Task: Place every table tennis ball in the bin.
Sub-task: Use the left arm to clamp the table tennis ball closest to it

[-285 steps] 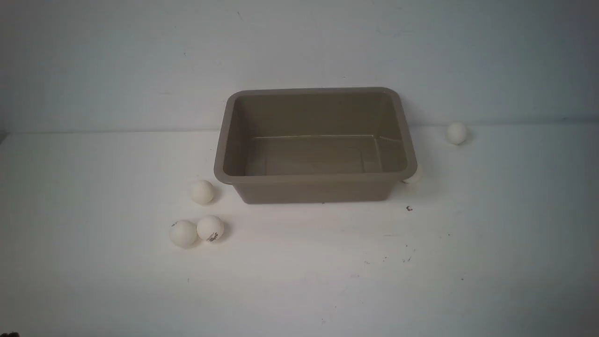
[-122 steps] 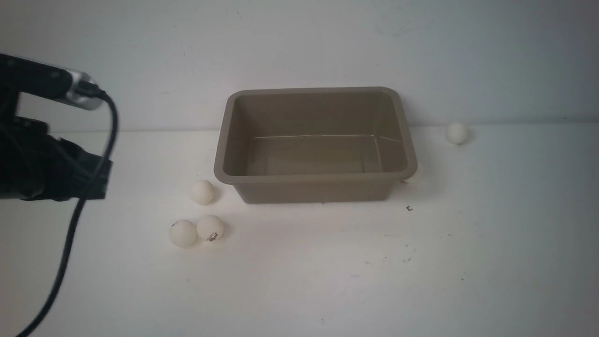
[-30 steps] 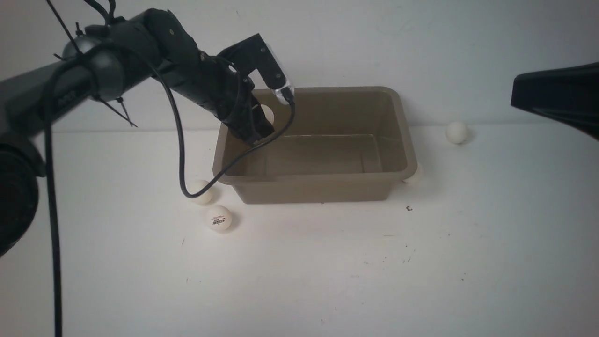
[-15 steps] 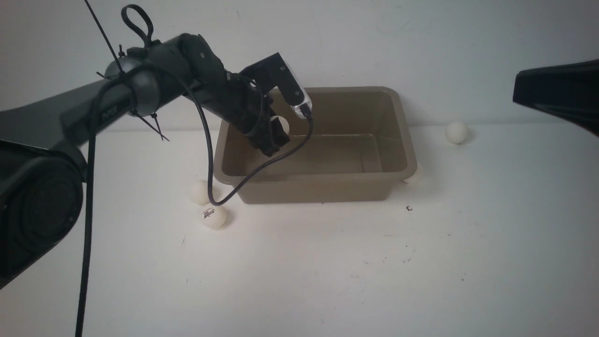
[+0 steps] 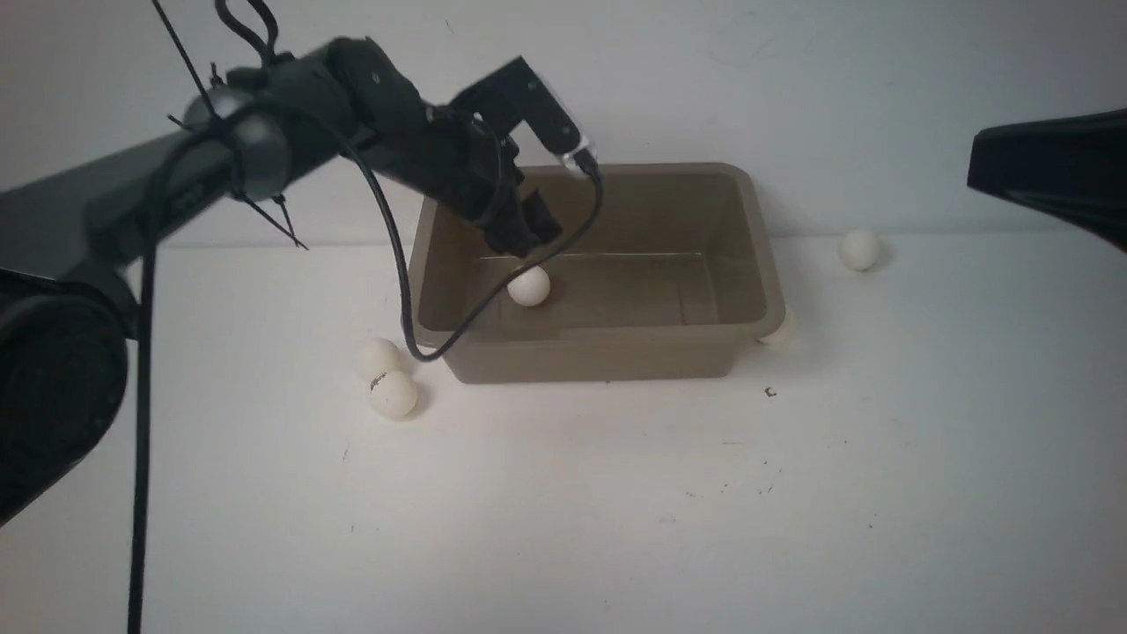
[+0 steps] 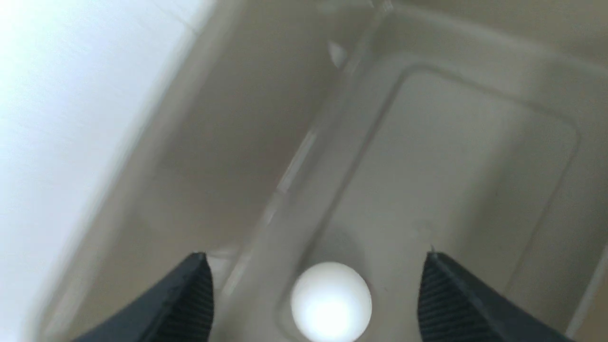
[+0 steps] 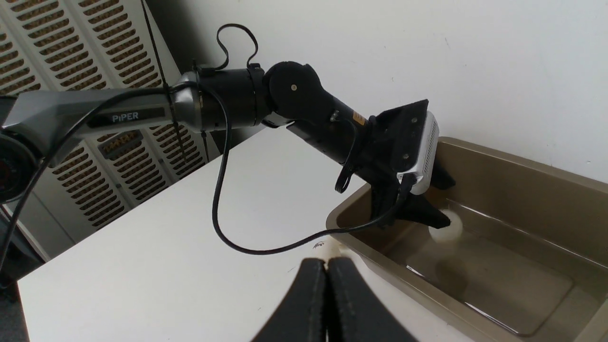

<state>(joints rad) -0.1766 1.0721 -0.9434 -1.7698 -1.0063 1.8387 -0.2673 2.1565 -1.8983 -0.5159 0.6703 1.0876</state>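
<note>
The black left arm (image 5: pixel 264 150) reaches in from the worktop's left edge, elbow high, wrist tipped down over the left end of the taupe rectangular plastic bin (image 5: pixel 599 336). The left gripper (image 5: pixel 526 231) is spread wide with nothing between its fingers (image 6: pixel 190 294). And there's the small off-white table tennis ball (image 5: pixel 529 287) right beneath them, inside the bin near its left wall and clear of both fingers. Has it touched the floor yet? Can't tell. Half a second back that ball was pinched in the gripper above the bin; now it's loose, and the wrist has lifted a touch.

On the white worktop (image 5: pixel 563 528), off the bin's front left corner, the plain ball (image 5: pixel 380 355) and the logo ball (image 5: pixel 393 394) touch, the logo one having rolled in against its neighbour. The corner ball (image 5: pixel 779 328) peeps out by the bin's front right corner. The far ball (image 5: pixel 858 249) sits near the worktop's back edge. Both are unmoved. The right arm (image 5: pixel 1048 172) hangs high at the right edge, its right gripper (image 7: pixel 327 266) pressed together, empty.
</note>
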